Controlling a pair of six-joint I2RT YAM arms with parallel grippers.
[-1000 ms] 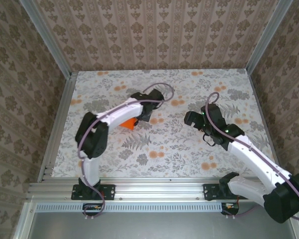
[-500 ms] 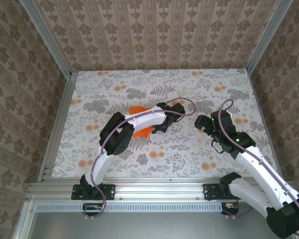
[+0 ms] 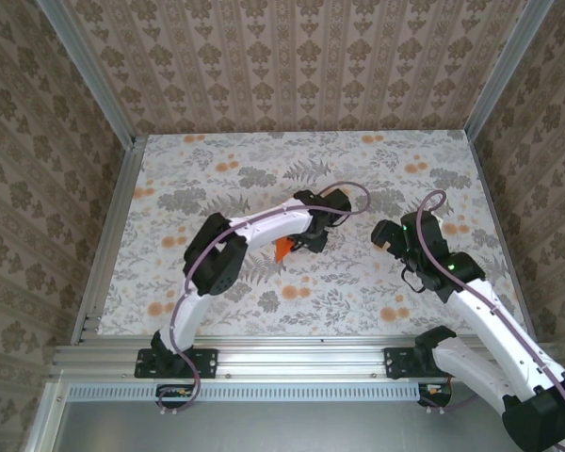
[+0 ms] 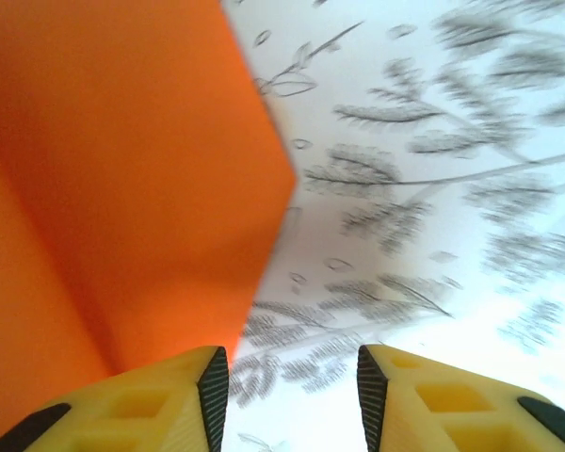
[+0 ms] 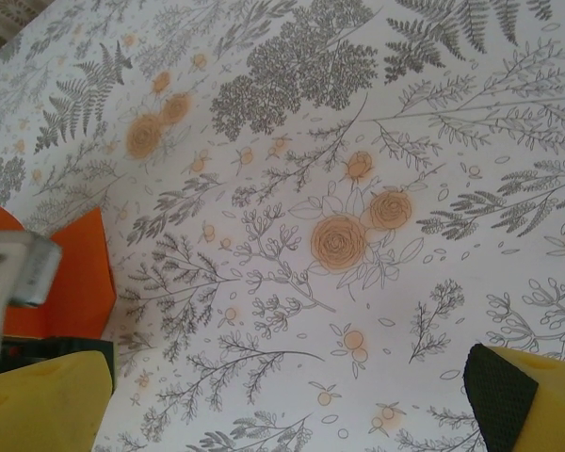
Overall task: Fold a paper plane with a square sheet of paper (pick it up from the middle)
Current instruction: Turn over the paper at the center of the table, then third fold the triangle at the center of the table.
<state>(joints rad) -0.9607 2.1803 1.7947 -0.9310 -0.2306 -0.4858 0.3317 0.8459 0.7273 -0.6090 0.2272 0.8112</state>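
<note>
The square sheet of paper (image 3: 282, 250) is bright orange and lies folded on the flowered table, mostly hidden under my left arm in the top view. In the left wrist view the paper (image 4: 122, 188) shows a crease and a pointed corner, and its edge runs down to the left finger. My left gripper (image 4: 292, 381) is open, with only tablecloth between its pads; from above the left gripper (image 3: 308, 241) sits just right of the paper. My right gripper (image 3: 384, 234) stands wide open to the right, apart from the paper (image 5: 75, 278).
The table (image 3: 217, 179) carries a cloth printed with grey leaves and pale orange flowers. Aluminium rails (image 3: 292, 356) run along its near edge and sides, with patterned walls behind. A metal part of the left arm (image 5: 19, 268) overlaps the paper in the right wrist view.
My left gripper has opened and let go of the paper. The left arm swung right and then drew slightly back; less of the paper shows from above. The right arm moved a little to the right.
</note>
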